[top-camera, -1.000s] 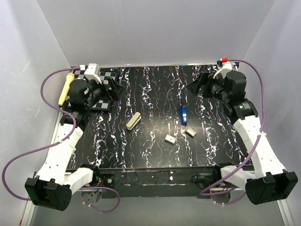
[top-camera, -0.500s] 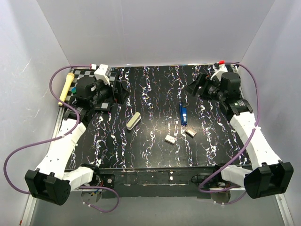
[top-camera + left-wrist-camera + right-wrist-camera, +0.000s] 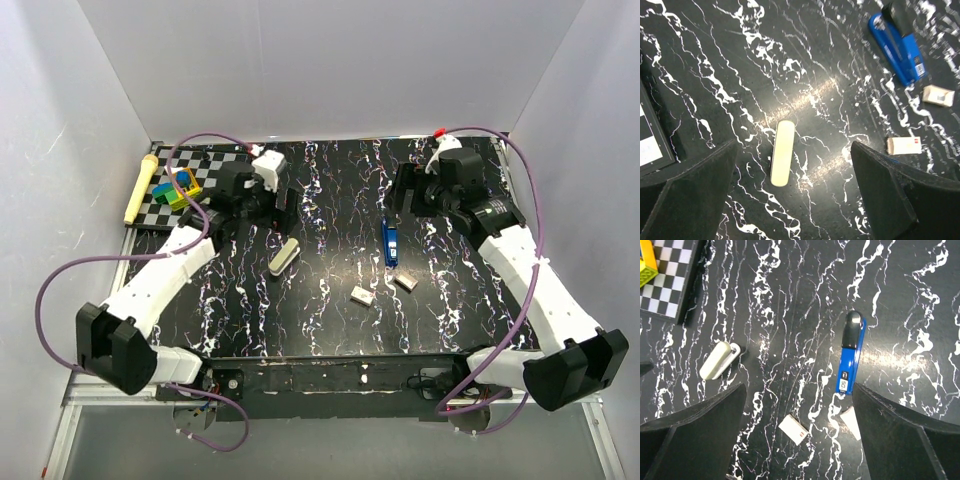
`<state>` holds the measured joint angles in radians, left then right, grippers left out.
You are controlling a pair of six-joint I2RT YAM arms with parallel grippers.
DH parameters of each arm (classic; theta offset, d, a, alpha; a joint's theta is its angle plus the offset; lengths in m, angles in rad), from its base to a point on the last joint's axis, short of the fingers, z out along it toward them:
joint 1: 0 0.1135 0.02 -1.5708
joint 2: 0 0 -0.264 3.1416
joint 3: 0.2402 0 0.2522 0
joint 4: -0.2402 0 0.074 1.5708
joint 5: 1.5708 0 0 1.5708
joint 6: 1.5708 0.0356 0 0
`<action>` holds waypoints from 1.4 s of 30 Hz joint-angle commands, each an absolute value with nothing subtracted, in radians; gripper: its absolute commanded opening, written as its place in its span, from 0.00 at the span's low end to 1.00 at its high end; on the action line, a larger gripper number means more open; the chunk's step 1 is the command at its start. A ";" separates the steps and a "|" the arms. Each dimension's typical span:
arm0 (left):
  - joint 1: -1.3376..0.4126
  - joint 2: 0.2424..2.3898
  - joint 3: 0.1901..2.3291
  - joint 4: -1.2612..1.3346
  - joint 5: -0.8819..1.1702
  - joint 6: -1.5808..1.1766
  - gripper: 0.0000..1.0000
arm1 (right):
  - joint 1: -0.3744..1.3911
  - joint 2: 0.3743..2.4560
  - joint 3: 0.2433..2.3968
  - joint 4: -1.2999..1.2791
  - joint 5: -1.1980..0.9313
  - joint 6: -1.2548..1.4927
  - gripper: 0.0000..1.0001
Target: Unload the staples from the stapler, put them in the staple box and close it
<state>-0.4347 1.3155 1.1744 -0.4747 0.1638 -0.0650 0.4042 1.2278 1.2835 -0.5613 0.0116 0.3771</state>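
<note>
The small slim bright-blue stapler (image 3: pixel 390 242) lies flat and closed on the black white-veined table (image 3: pixel 330 200), its black-capped end pointing away from the arm bases. Just nearer the bases than the stapler sit a small white box (image 3: pixel 405 283) and a second white box (image 3: pixel 362 296), both apart from it. Well left of the stapler lies a cream rounded bar (image 3: pixel 284 255). Farther left is a chequered board (image 3: pixel 205 160) carrying coloured toy blocks (image 3: pixel 180 188), with a yellow stick (image 3: pixel 139 187) beyond.

The right gripper (image 3: pixel 799 387) hovers above the stapler, fingers spread wide and holding nothing. The left gripper (image 3: pixel 794 147) hangs over the cream bar, equally wide apart.

The right wrist view alone shows a grey end on the cream bar. There one finger hides part of the nearer box. Only the left wrist view shows red print on the second box. The stick appears only from above.
</note>
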 commanded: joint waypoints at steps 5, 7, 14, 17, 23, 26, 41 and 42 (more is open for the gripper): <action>-0.535 1.431 1.219 -0.534 -0.096 0.043 0.98 | 0.403 1.265 1.324 -0.653 0.068 0.362 0.89; -0.546 1.466 1.220 -0.535 -0.101 0.044 0.98 | 0.403 1.279 1.315 -0.657 0.055 0.373 0.88; -0.554 1.572 1.215 -0.515 -0.089 0.064 0.97 | 0.403 1.290 1.281 -0.630 -0.021 0.388 0.85; -0.560 1.614 1.229 -0.512 -0.089 0.074 0.93 | 0.403 1.293 1.278 -0.626 -0.040 0.390 0.85; -0.560 1.681 1.247 -0.523 -0.071 0.078 0.89 | 0.405 1.295 1.267 -0.615 -0.072 0.394 0.84; -0.560 1.732 1.265 -0.540 -0.051 0.080 0.87 | 0.405 1.304 1.267 -0.615 -0.075 0.394 0.83; -0.560 1.801 1.281 -0.558 -0.014 0.092 0.72 | 0.408 1.335 1.270 -0.617 -0.101 0.402 0.81; -0.560 1.805 1.284 -0.558 -0.009 0.092 0.70 | 0.408 1.336 1.272 -0.618 -0.103 0.403 0.81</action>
<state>-0.5541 1.8252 1.2545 -0.5571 -0.0288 0.0780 0.4061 1.3304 1.2636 -0.6483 -0.0837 0.3931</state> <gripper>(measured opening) 0.728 0.816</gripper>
